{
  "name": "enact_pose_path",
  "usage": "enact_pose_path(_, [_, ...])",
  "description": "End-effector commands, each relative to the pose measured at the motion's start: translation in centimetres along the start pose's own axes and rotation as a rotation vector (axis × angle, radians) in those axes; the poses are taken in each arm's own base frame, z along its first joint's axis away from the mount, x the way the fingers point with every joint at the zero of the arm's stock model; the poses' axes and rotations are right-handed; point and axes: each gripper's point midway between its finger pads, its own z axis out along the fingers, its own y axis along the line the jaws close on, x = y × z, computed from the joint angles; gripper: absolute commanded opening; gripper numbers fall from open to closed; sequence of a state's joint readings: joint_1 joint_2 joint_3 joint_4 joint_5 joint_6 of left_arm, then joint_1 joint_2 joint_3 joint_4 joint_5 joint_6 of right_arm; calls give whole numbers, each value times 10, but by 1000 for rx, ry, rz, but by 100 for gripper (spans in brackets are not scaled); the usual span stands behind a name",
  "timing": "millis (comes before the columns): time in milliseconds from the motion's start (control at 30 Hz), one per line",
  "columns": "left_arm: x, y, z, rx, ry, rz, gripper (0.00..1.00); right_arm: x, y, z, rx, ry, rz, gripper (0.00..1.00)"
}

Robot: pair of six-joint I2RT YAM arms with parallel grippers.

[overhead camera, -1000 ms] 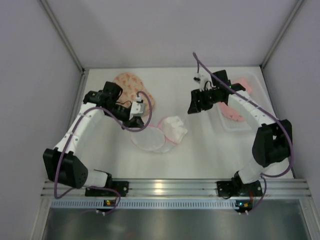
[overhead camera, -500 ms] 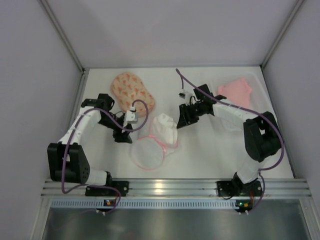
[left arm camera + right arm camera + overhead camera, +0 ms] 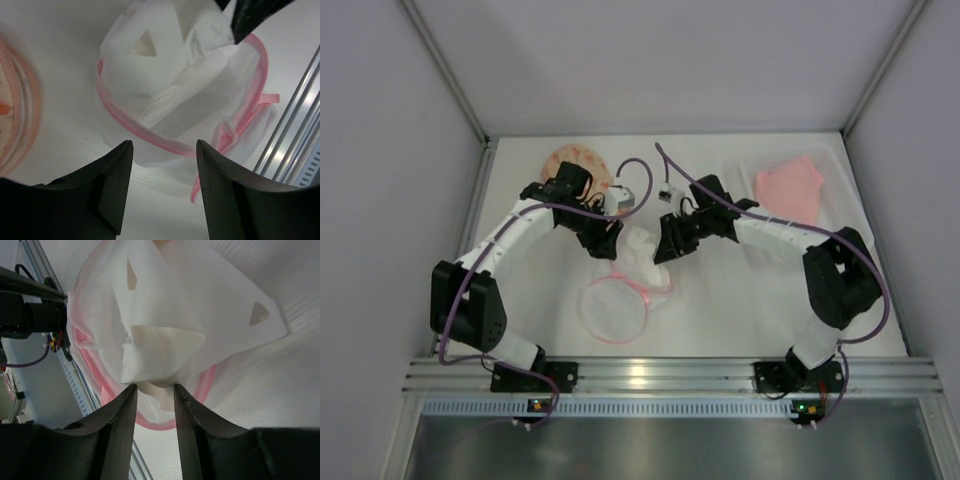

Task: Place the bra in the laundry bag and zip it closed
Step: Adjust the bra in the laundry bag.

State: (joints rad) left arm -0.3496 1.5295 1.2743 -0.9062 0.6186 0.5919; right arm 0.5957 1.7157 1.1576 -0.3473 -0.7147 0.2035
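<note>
The salmon-pink bra (image 3: 790, 187) lies in the clear tray (image 3: 832, 165) at the back right, away from both grippers. The peach printed laundry bag (image 3: 570, 162) lies at the back left, partly hidden by my left arm; its pink edge (image 3: 12, 105) shows in the left wrist view. Between them a white mesh pouch with a pink rim (image 3: 615, 310) holds white paper stuffing (image 3: 642, 245). My right gripper (image 3: 154, 386) (image 3: 662, 250) is part open at a fold of that stuffing (image 3: 165, 330). My left gripper (image 3: 164, 145) (image 3: 612, 243) stands open just left of the pouch (image 3: 240, 100), holding nothing.
The pouch's pink rim (image 3: 95, 365) hangs open in a ring toward the near edge. A metal rail (image 3: 640, 375) runs along the table's front. Grey walls close in the back and both sides.
My right gripper moved left from the tray to the pouch and partly closed at the stuffing. My left gripper opened and came down beside the pouch. The pouch has spread open.
</note>
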Motion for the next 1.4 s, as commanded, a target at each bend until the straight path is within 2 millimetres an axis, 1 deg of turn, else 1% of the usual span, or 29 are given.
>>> enact_pose_path(0, [2,22,1,-166,-4,-144,58,-17,32,-13,-73,-84,-65,37])
enact_pose_path(33, [6,17,7,-162,7,-161,57,-15,33,-13,-80,-86,-61,37])
enact_pose_path(100, [7,19,9,-197,13,-164,57,-17,39,-16,-90,-101,-65,37])
enact_pose_path(133, [8,17,11,-213,22,-166,57,-15,41,-16,-97,-97,-65,37])
enact_pose_path(300, [-7,18,10,-215,-28,-168,59,-14,51,-18,-118,-111,-74,39])
enact_pose_path(400, [-7,23,15,-233,-14,-173,59,-15,53,-20,-124,-117,-79,40])
enact_pose_path(533, [-19,23,15,-220,-44,-160,62,-22,53,-30,-111,-165,-94,39])
enact_pose_path(633, [-27,21,8,-225,-72,-140,64,-30,53,-42,-112,-204,-87,39])
enact_pose_path(667, [-29,20,5,-229,-80,-133,64,-35,54,-50,-108,-229,-93,40])
enact_pose_path(833, [-38,24,2,-287,-70,-80,65,-40,48,-64,-77,-269,-78,40])
enact_pose_path(967, [-46,21,4,-315,-57,-25,64,-40,33,-75,-24,-296,-45,40])
enact_pose_path(1000, [-49,16,7,-310,-53,2,64,-38,28,-75,-12,-295,-34,41])
enact_pose_path(1067, [-49,14,10,-323,-38,20,64,-34,15,-74,26,-287,-19,41])
enact_pose_path(1100, [-50,13,12,-325,-32,29,64,-29,11,-73,41,-271,-6,40])
enact_pose_path(1233, [-43,20,22,-355,22,44,61,-24,1,-69,61,-256,5,40])
enact_pose_path(1367, [-40,27,32,-371,60,57,60,-21,-8,-63,82,-243,9,40])
